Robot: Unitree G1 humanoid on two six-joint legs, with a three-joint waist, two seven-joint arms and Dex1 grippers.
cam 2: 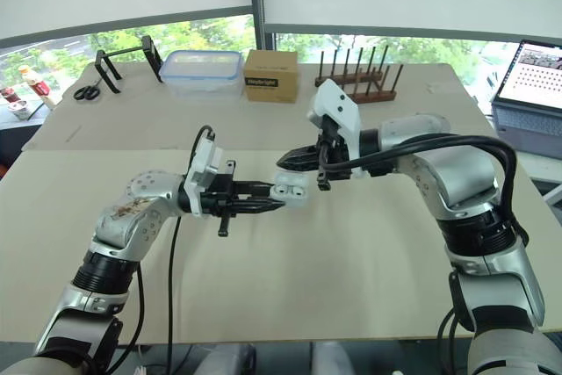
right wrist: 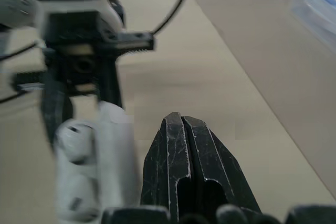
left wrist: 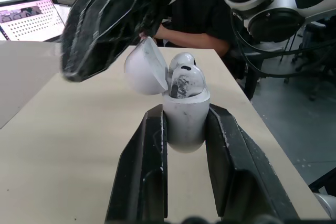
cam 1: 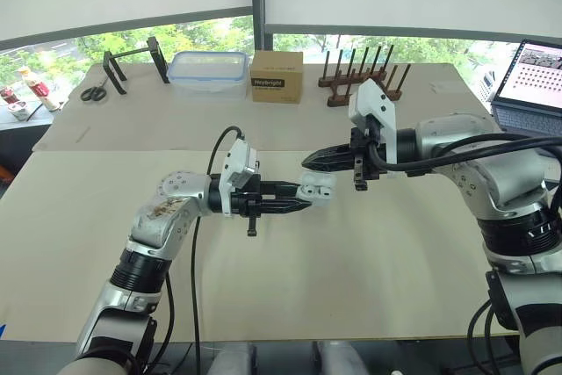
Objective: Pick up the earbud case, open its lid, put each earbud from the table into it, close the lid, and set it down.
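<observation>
Earbud case: appears lifted above table, clamped between left gripper fingers, lid swung open. Two earbuds seated inside case. Right gripper just beside case at lid, fingers pressed together, holding nothing. Cardboard box well beyond case. Judged: pickup, opening, loading done; left: close lid, set case down.
</observation>
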